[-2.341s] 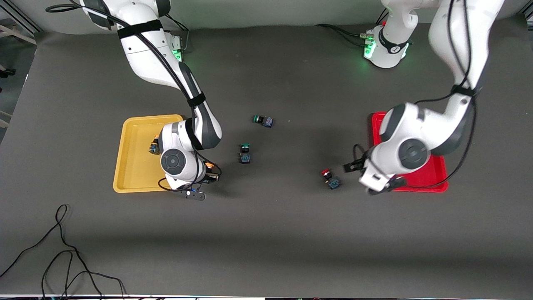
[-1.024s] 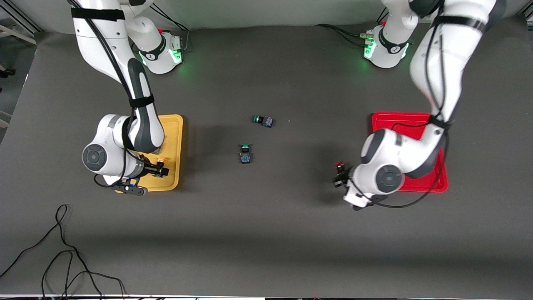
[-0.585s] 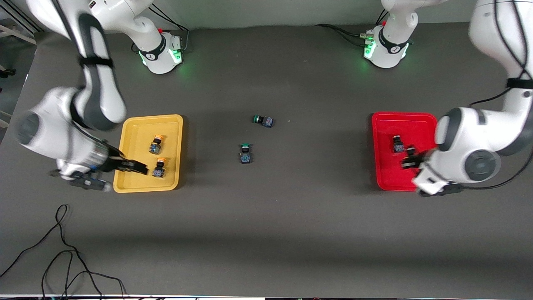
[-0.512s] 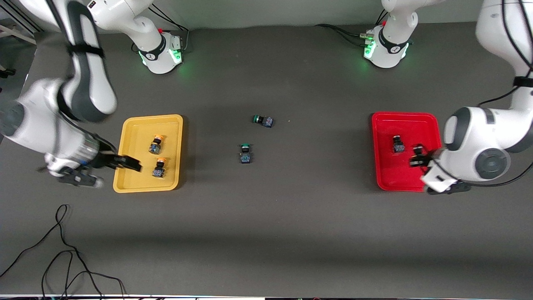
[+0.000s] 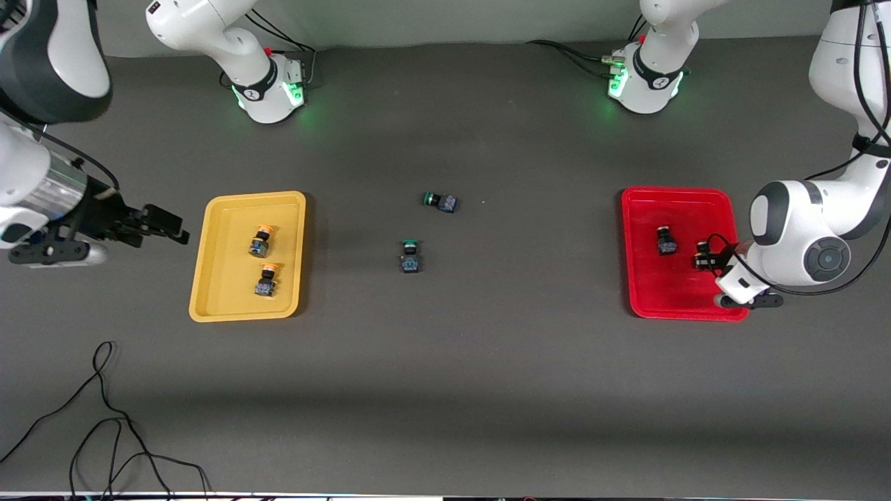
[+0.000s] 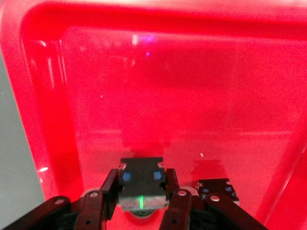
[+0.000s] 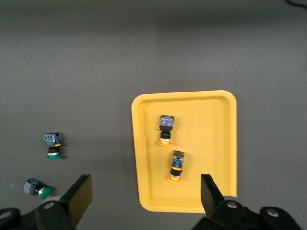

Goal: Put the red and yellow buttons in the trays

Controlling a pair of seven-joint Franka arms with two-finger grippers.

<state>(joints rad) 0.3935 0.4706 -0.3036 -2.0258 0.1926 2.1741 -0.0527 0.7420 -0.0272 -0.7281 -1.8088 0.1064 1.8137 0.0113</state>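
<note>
The yellow tray (image 5: 221, 278) holds two yellow-capped buttons (image 5: 260, 241) (image 5: 265, 281). My right gripper (image 5: 170, 226) is open and empty, raised beside that tray toward the right arm's end. The right wrist view shows the tray (image 7: 211, 143), both buttons (image 7: 166, 128) (image 7: 176, 165) and my right gripper (image 7: 145, 184). The red tray (image 5: 668, 292) holds one red button (image 5: 665, 241). My left gripper (image 5: 704, 259) is low over that tray, opening to release the second red button (image 6: 142, 184). The left wrist view shows the tray floor (image 6: 192, 96) and the other button (image 6: 216, 188).
Two green-capped buttons (image 5: 440, 201) (image 5: 410, 256) lie on the dark mat between the trays; they also show in the right wrist view (image 7: 52, 143) (image 7: 36, 188). A black cable (image 5: 104, 417) lies near the front corner at the right arm's end.
My right gripper released a yellow button in the yellow tray and drew away off it. My left gripper lifted a red button from the mat and carried it over the red tray.
</note>
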